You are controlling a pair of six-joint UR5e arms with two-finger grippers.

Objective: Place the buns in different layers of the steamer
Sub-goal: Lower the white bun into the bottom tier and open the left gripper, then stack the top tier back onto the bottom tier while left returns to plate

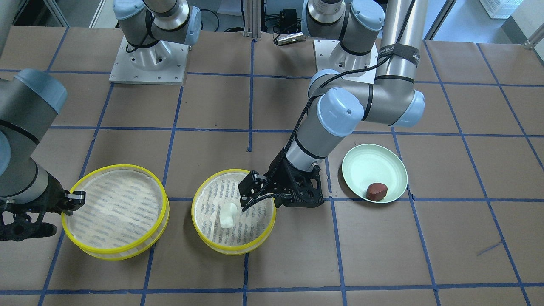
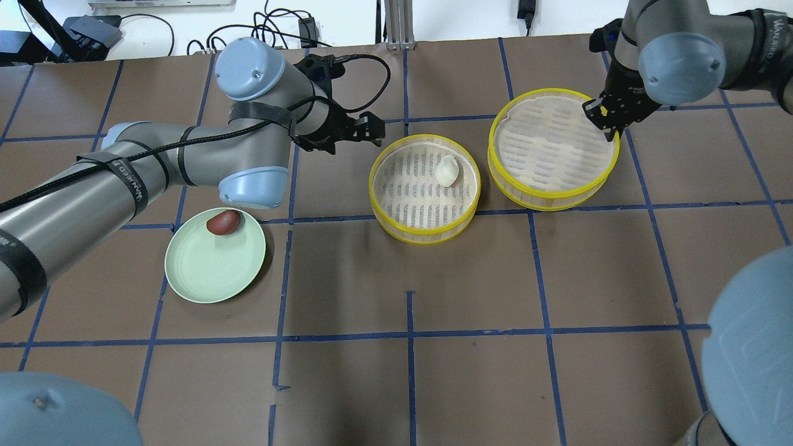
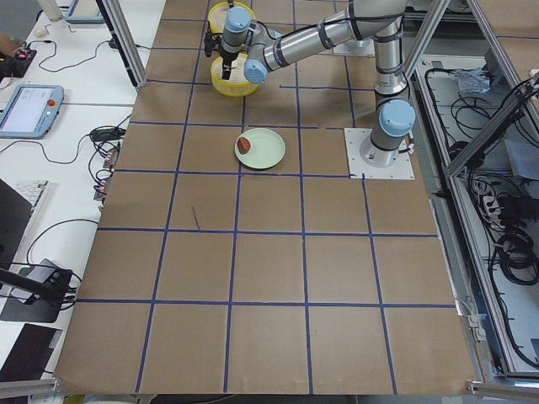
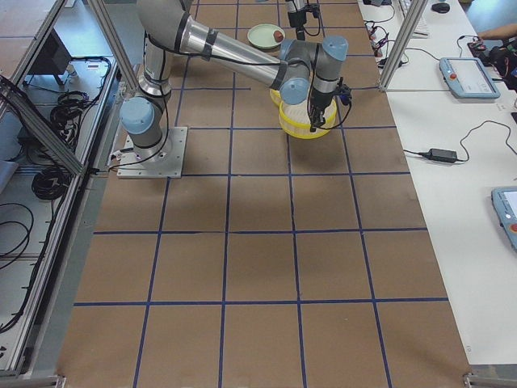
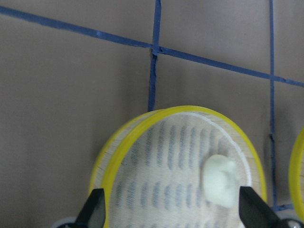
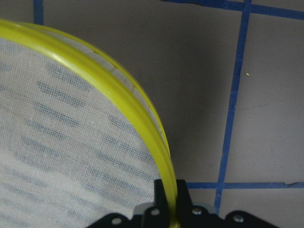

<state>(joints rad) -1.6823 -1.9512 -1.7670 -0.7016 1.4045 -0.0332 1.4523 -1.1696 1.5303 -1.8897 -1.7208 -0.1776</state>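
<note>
The white bun (image 2: 446, 170) lies in the middle steamer tray (image 2: 424, 233), also seen in the front view (image 1: 228, 214) and the left wrist view (image 5: 222, 180). My left gripper (image 2: 365, 127) is open and empty, hovering over that tray's (image 5: 142, 123) edge nearest the plate. The reddish-brown bun (image 2: 223, 222) lies on the pale green plate (image 2: 210, 272). My right gripper (image 2: 604, 118) is shut on the yellow rim (image 6: 118, 80) of the second, empty steamer tray (image 2: 551, 193), which is held in the air beside the first. In the front view this gripper (image 1: 76, 197) grips the tray (image 1: 114, 253) at its edge.
The plate (image 1: 369, 161) sits left of the trays in the overhead view, under my left forearm. Both arm bases (image 1: 148, 63) stand at the robot's side of the table. Blue tape lines grid the brown table cover.
</note>
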